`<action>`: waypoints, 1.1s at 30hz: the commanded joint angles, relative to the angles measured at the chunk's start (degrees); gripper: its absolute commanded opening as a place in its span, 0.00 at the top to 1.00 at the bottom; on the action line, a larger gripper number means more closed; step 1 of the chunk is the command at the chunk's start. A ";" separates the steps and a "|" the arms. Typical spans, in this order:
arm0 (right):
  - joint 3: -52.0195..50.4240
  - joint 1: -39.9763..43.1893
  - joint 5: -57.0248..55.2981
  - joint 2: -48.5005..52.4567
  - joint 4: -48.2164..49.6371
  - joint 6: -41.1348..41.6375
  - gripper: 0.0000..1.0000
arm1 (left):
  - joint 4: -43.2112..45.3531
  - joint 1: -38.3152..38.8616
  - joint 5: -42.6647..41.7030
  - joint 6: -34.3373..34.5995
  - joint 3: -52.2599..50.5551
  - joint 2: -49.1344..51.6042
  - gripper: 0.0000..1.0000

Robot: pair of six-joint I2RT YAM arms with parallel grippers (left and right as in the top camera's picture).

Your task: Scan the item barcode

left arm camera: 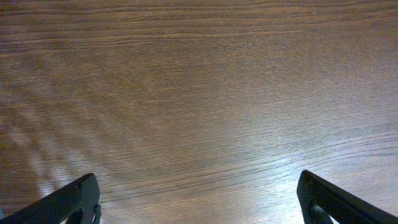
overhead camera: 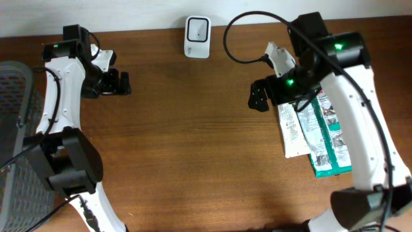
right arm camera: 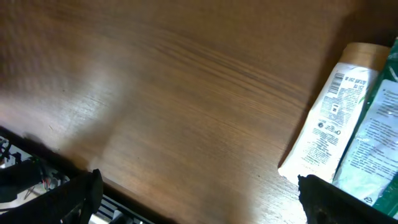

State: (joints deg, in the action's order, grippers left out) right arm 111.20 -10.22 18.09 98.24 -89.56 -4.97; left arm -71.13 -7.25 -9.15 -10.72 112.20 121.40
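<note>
1. Nearest, left side: a grey wire-mesh basket (overhead camera: pixel 14 154) sits at the left edge of the brown wood-grain table (overhead camera: pixel 193 161). A black joint of the left arm (overhead camera: pixel 69 164) is just beside it.
2. Near right: two flat packets lie on the table side by side, long edges touching or overlapping. The white printed packet (overhead camera: pixel 293 132) is nearer the table's centre. The green-and-white printed packet (overhead camera: pixel 329 145) is the outer one and reaches closer to the near edge. The white link of the right arm (overhead camera: pixel 370 122) crosses above their far ends.
3. Right wrist view: the white printed packet lies label side up with small dark print blocks on it. They are too blurred to tell which is the barcode.
4. Mid-depth, right: the right gripper (overhead camera: pixel 258 96) hangs just off the far inner corner of the white printed packet, apart from it, pointing toward the table's centre. Its jaws are spread wide, and only bare wood shows between them.
5. Mid-depth, left: the left gripper (overhead camera: pixel 124 84) points toward the centre, well apart from both packets. Its jaws are also spread wide, over plain wood grain.
6. Farthest: a white rounded scanner with a grey window (overhead camera: pixel 197 37) stands at the far edge, between the two grippers sideways. Neither gripper touches it.
</note>
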 commanded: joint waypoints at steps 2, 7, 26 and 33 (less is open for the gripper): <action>0.20 -0.26 -5.79 -15.23 0.55 -0.61 0.02 | 0.09 0.07 0.00 -0.55 0.90 -0.33 0.01; -7.32 -0.07 -12.50 -28.17 8.83 -0.81 0.02 | 0.09 0.07 0.00 -0.55 0.90 -0.33 0.01; -94.95 6.54 -12.76 -89.57 98.97 -0.79 0.02 | 0.09 0.07 0.00 -0.55 0.90 -0.33 0.01; -105.46 6.49 -12.50 -98.05 101.63 -0.57 0.02 | 0.09 0.07 0.00 -0.55 0.90 -0.33 0.01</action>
State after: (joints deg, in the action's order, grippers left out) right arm 7.53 -3.88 5.39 1.06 12.01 -5.98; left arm -71.11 -7.25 -9.10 -10.72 112.29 121.40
